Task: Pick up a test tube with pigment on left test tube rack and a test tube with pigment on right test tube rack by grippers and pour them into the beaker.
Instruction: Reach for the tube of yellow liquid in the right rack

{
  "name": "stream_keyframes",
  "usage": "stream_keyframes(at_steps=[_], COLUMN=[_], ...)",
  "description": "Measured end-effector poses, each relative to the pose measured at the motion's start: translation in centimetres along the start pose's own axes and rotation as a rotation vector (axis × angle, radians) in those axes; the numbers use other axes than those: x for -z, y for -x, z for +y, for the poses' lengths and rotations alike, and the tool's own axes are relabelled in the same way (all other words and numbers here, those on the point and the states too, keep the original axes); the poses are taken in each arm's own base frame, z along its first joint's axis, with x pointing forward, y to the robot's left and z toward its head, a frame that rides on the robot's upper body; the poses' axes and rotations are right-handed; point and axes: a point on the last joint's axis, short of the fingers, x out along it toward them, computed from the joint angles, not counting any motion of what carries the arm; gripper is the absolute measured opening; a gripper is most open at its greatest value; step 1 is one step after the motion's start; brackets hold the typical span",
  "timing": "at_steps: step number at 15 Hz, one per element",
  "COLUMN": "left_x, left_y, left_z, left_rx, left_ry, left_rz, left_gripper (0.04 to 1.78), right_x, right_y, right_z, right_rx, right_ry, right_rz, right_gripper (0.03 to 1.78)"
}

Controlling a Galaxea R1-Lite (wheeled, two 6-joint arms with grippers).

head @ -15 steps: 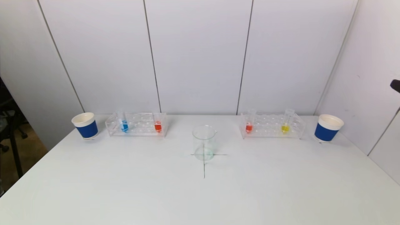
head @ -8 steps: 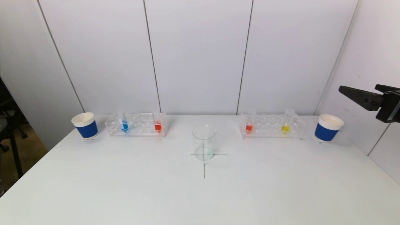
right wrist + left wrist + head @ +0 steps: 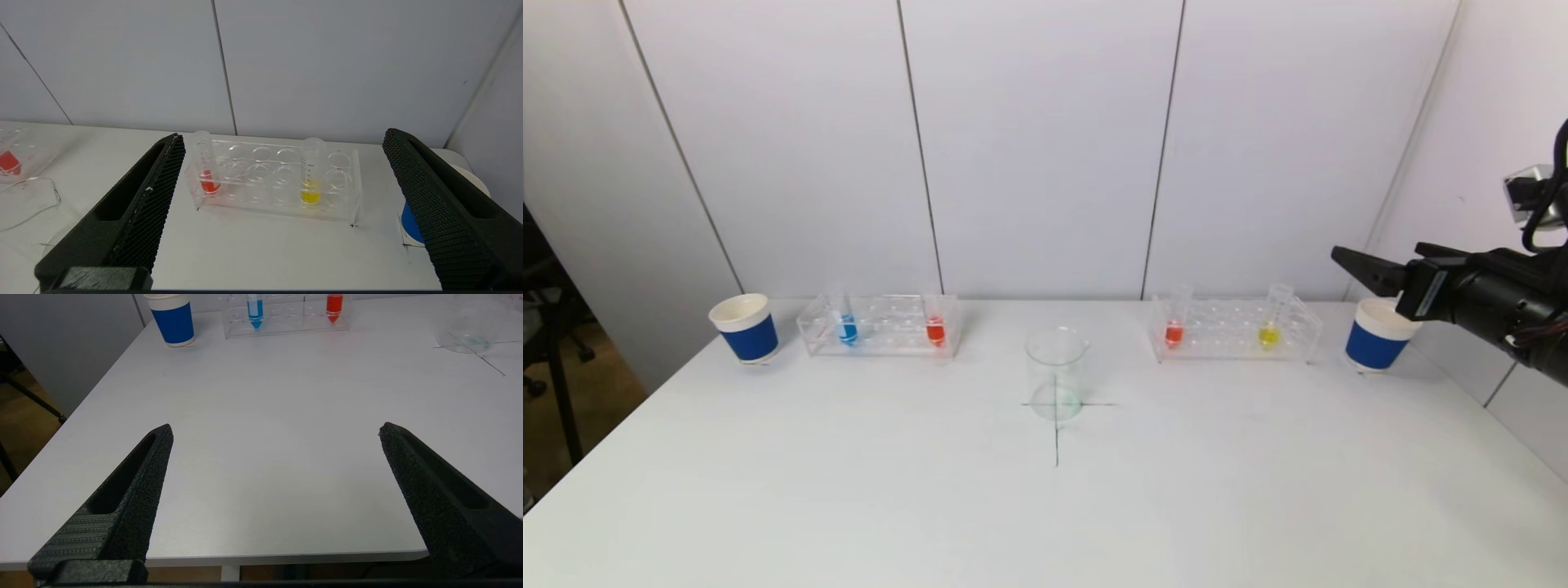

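Observation:
The left rack [image 3: 882, 328] holds a blue-pigment tube [image 3: 848, 328] and a red-pigment tube [image 3: 935, 330]. The right rack [image 3: 1233, 331] holds a red-pigment tube [image 3: 1174, 332] and a yellow-pigment tube [image 3: 1267, 335]. The clear beaker [image 3: 1057, 374] stands between the racks on a drawn cross. My right gripper [image 3: 1376, 251] is open and empty, in the air to the right of the right rack, above the right cup. In the right wrist view the gripper [image 3: 284, 134] faces the rack [image 3: 347, 179]. My left gripper [image 3: 274, 428] is open and empty over the table's front left edge, out of the head view.
A blue-banded paper cup [image 3: 746, 328] stands left of the left rack, another [image 3: 1380, 335] right of the right rack, partly under my right arm. Wall panels rise right behind the racks. The table's left edge [image 3: 613, 425] drops to the floor.
My right arm has come in from the right edge of the head view and moved left toward the right rack. Tubes, racks and beaker have not moved.

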Motion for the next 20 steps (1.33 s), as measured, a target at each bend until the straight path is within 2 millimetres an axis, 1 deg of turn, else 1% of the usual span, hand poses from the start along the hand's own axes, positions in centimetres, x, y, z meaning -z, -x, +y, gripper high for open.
stream_keyframes(at_steps=[3, 7, 13, 16, 20], left_x=[0.0, 0.0, 0.0, 0.0, 0.0], left_y=[0.0, 0.0, 0.0, 0.0, 0.0], left_z=[0.0, 0.0, 0.0, 0.0, 0.0], left_rx=[0.000, 0.000, 0.000, 0.000, 0.000], left_ry=[0.000, 0.000, 0.000, 0.000, 0.000], left_rz=[0.000, 0.000, 0.000, 0.000, 0.000], left_gripper=[1.76, 1.76, 1.76, 1.76, 1.76], right_x=[1.5, 3.2, 6.3, 7.8, 8.9], right_y=[-1.5, -3.0, -5.2, -6.1, -7.2], right_z=[-0.2, -0.6, -1.0, -0.9, -1.1], right_rx=[0.001, 0.003, 0.031, 0.030, 0.041], right_ry=[-0.001, -0.005, 0.001, -0.003, -0.008], right_rz=[0.022, 0.042, -0.009, 0.012, 0.035], right_gripper=[1.76, 1.76, 1.76, 1.76, 1.76])
